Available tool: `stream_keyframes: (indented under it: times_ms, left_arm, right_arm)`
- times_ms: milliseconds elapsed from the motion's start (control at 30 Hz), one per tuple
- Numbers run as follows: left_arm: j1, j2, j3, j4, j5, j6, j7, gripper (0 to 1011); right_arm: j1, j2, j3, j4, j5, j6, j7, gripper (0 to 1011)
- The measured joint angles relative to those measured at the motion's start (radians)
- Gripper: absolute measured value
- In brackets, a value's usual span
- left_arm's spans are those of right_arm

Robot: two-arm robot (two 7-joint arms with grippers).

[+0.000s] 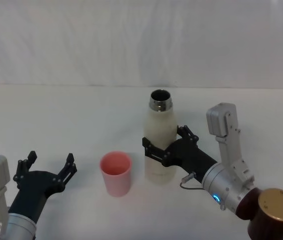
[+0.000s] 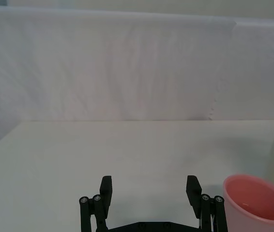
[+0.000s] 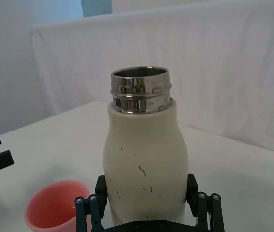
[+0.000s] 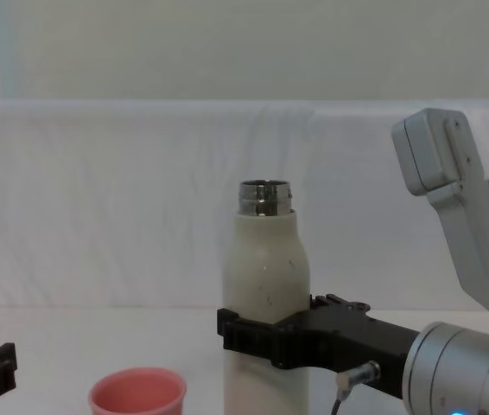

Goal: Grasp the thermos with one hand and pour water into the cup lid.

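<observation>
thermos (image 1: 160, 142) is standing upright on the white table (image 1: 81, 115), a little right of the middle of the head view, its cap off and its shiny steel neck open at the top. in the chest view the thermos (image 4: 264, 285) is rising well above everything else on the table, and in the right wrist view the thermos (image 3: 144, 159) is showing a few small dark specks on its cream body.

right gripper (image 1: 165, 145) is reaching in from about 4 o'clock of the bottle and is wrapping its two black jaws around the lower half of the body, one on each side. the jaws are lying at the bottle's sides, but the claw is open around the thermos. in the chest view the right gripper (image 4: 266, 333) is crossing the bottle as a dark band below its middle, and in the right wrist view the right gripper (image 3: 146, 193) is flanking the base on both sides.

cup lid is sitting at about 8 o'clock of the thermos, just beside it but apart, mouth up. the cup lid is much shorter than the bottle; the cup lid is lying near one finger of the left gripper, and the cup lid is sitting near the bottle's base.

left gripper (image 1: 46, 167) is hovering at about 9 o'clock of the cup lid, apart from it, its jaws spread wide with nothing between them. the left gripper (image 2: 149, 191) is showing its two fingers well apart over bare table.
</observation>
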Motion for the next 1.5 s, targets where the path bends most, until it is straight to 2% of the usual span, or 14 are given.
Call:
stream_keyframes:
  times_ms: [1267, 1500]
  left_arm:
    - [0.0, 0.0, 0.0, 0.0, 0.0, 0.0, 0.0, 1001]
    - [0.0, 0.0, 0.0, 0.0, 0.0, 0.0, 0.0, 1001]
  right_arm:
    - [0.02, -0.02, -0.003, 0.027, 0.005, 0.001, -0.008, 999]
    - [0.019, -0.02, -0.002, 0.027, 0.006, 0.001, -0.008, 961]
